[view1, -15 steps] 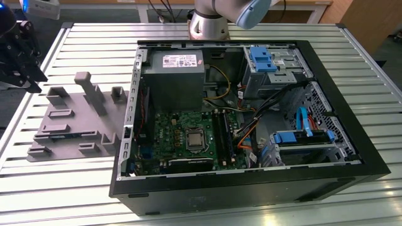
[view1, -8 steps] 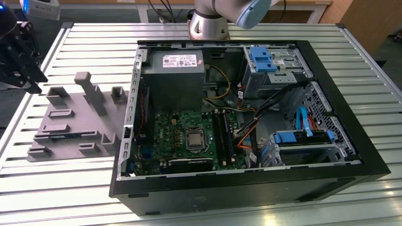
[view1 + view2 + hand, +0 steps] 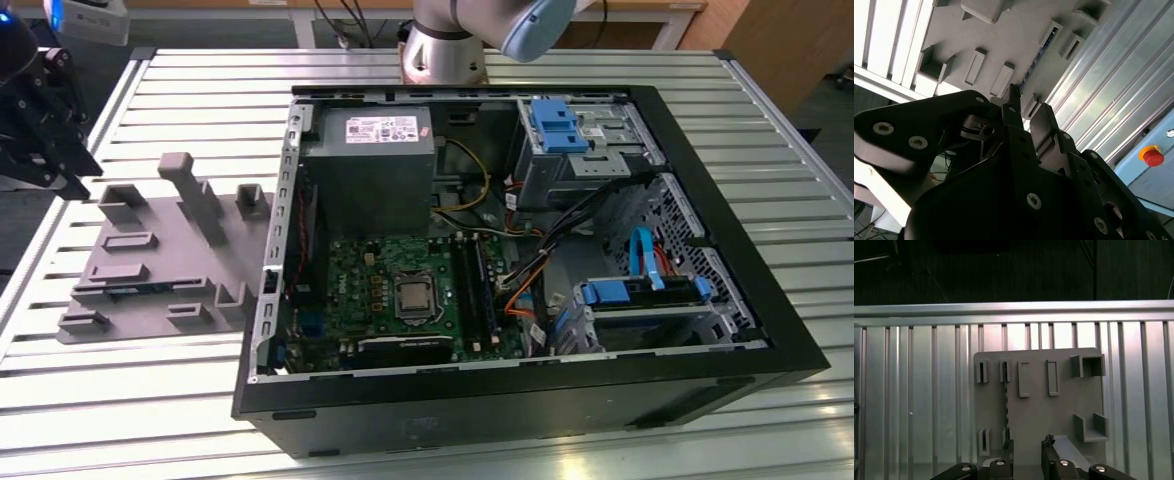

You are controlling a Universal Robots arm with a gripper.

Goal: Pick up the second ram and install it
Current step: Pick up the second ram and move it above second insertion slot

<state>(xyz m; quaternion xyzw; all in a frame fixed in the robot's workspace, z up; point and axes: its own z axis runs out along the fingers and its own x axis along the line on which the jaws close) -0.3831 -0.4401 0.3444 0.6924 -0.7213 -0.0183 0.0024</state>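
Gripper (image 3: 1028,447): fingers parted, gap moderate, nothing held. It hovers over the grey fixture (image 3: 1059,410), well apart from the open computer case (image 3: 534,250). Second ram (image 3: 1005,402) stands on edge between the fixture's slotted blocks, roughly in line with one finger, untouched. Judged step: approach for the pick. A grasp calls for fingers straddling the stick's thin edge squarely.
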